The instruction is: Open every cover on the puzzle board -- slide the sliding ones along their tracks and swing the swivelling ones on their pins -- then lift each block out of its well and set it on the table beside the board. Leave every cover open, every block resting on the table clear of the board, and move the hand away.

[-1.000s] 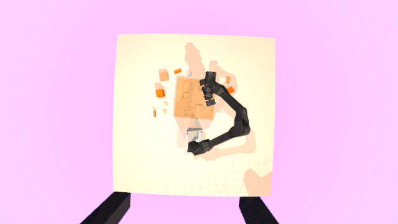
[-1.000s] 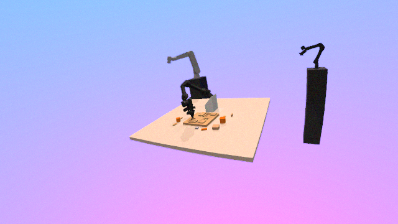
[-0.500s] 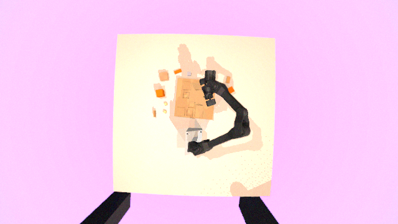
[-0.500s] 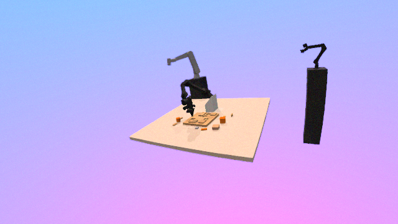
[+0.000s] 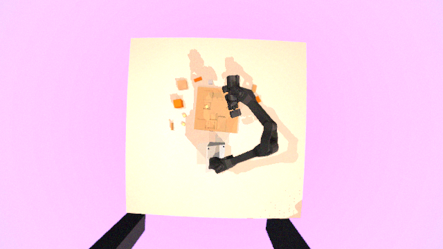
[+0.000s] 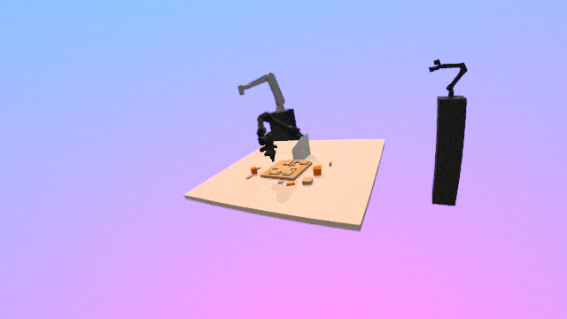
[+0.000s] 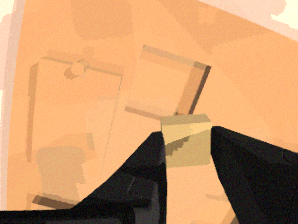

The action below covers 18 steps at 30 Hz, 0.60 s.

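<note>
One yellowish block [image 7: 186, 145] is pinched between my fingers, and from the top view my gripper [image 5: 232, 100] [image 6: 272, 159] [image 7: 185, 139] hangs over one side of the puzzle board [image 5: 198, 117] [image 6: 267, 175] [image 7: 240, 55]. That board, with its wells and covers, lies on the table [image 5: 156, 190] [image 6: 332, 199]; a small yellow piece [image 5: 206, 106] shows on its face, though whether it sits down in a well I cannot tell. Off one side rest a pale orange block [image 5: 181, 84] [image 6: 307, 181], a bright orange block [image 5: 178, 103] [image 6: 317, 170], two yellow bits and a thin orange piece [image 5: 172, 125] [image 6: 330, 164]. Near its far edge are a flat orange piece [image 5: 198, 79] [image 6: 291, 183] and a small grey piece [image 5: 210, 81] [image 6: 280, 182]; past my wrist lie two more orange pieces. From the exterior view, my fingertips point down above the board, the loose pieces around it. Through my wrist view, the block sits between my narrowly parted fingertips, just beside an uncovered square well [image 7: 157, 82] in the picture, its floor and dark-shaded wall showing. Left of that well is a wide cover [image 7: 75, 110] with a round knob [image 7: 78, 68] near one end.
</note>
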### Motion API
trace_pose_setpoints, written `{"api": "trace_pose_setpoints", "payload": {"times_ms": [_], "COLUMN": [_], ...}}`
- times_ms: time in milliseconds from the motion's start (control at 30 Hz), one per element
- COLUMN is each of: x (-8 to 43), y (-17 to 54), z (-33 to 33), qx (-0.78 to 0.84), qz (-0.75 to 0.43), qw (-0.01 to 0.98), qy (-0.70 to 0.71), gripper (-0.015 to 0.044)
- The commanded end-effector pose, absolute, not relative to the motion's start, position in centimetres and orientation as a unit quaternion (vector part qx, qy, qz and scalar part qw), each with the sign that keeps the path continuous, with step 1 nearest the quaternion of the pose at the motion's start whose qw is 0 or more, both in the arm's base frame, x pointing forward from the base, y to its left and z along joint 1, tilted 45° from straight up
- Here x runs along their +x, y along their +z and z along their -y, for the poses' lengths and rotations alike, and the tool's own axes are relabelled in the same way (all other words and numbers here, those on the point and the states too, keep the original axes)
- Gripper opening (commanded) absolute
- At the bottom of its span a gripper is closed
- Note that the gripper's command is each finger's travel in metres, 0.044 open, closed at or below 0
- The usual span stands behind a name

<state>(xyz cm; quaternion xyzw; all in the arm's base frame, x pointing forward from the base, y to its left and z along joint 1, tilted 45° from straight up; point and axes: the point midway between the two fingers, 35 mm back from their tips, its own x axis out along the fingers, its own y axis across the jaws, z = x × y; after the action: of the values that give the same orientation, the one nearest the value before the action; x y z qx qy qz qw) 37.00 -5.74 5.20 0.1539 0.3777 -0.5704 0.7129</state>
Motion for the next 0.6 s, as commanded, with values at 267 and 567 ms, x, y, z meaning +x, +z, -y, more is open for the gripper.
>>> {"api": "trace_pose_setpoints", "payload": {"times_ms": [267, 567], "x": [36.3, 34.7], "y": [7.5, 9.7], "z": [6.0, 8.4], "qx": [0.157, 0.158], "qz": [-0.375, -0.377], "qw": [0.713, 0.713], "qy": [-0.571, -0.57], "gripper": [0.008, 0.008]}}
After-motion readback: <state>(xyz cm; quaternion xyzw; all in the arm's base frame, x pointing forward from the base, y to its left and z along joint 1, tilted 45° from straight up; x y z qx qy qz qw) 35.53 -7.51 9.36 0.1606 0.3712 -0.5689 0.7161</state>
